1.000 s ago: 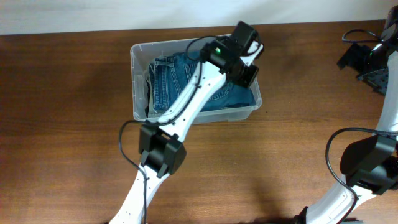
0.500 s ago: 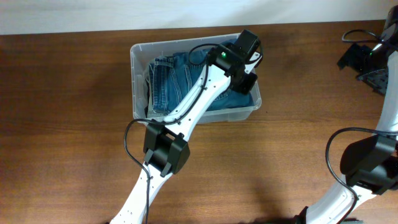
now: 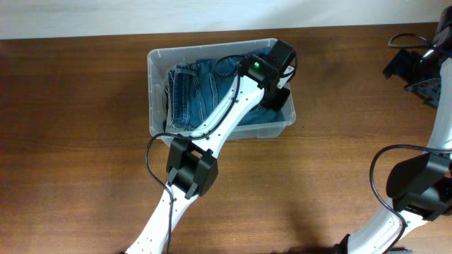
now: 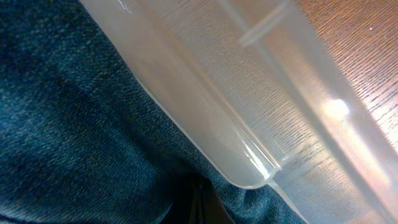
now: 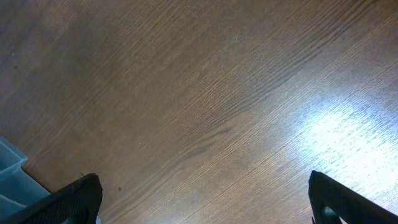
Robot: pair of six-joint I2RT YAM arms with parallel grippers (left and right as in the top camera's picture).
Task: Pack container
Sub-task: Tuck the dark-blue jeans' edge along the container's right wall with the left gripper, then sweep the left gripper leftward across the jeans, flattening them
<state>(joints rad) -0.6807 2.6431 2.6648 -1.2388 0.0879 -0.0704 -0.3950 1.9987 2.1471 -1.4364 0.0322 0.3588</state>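
L hand (image 3: 278, 94) + jeans (image 3: 189, 95) in container (image 3: 151, 85)

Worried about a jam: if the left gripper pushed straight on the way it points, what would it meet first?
Most likely the jeans, which fill the view ahead of the left gripper, close beside the container wall; depth is unclear.
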